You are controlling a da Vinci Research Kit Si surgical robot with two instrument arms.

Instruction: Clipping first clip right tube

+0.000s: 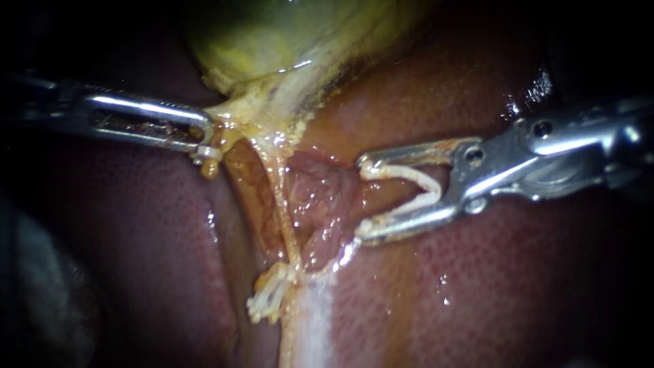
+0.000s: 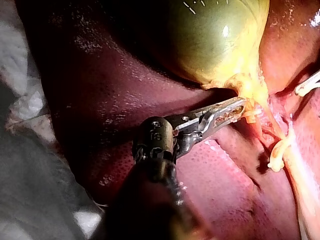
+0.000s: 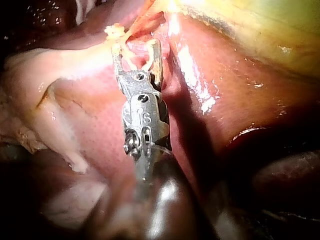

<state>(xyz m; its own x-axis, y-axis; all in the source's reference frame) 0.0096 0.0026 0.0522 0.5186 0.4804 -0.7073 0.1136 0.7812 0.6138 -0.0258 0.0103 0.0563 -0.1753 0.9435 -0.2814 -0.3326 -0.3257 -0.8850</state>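
Observation:
My left instrument comes in from the left, its jaws shut on the yellow neck of the green gallbladder, also seen in the left wrist view. A thin yellowish tube runs down from there to a white clip fixed at its lower end. My right instrument stands to the right of the tube. Its jaws are wide apart and carry an open white V-shaped clip. The jaw tips lie against reddish tissue beside the tube, not around it. In the right wrist view the jaws hold the same clip.
Dark red liver surrounds the site. A pale band of tissue runs down below the clipped tube. White cloth lies beyond the liver's edge behind my left instrument. A small pale piece hangs under the left jaw tips.

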